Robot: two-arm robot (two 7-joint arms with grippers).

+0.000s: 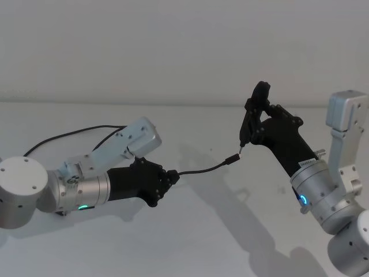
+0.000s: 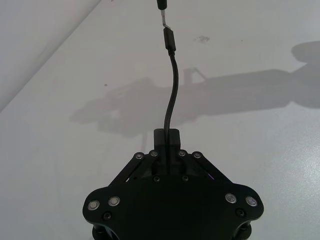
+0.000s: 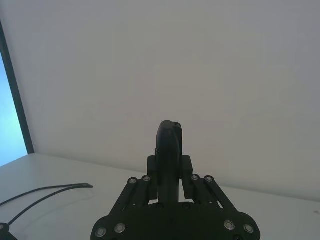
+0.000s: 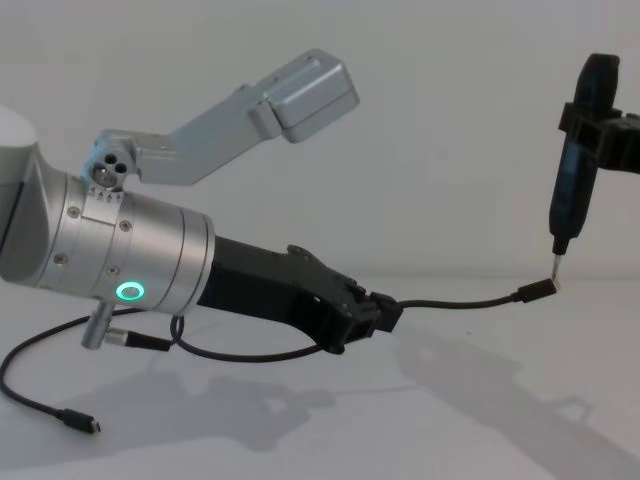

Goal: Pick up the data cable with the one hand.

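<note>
Left claw [image 4: 385,315] is clamped on the data cable [image 4: 460,301], holding it clear of the white worktop [image 1: 190,242] so the plug juts out free. Farther off, the right claw [image 1: 252,118] grips a slim black tool [image 4: 578,170], its metal tip meeting that plug

cable [image 4: 455,302]: thin black cord, its plug pointing toward 3 o'clock off the table
left gripper [image 4: 385,315]: black, two-fingered, clamping the cable
</note>
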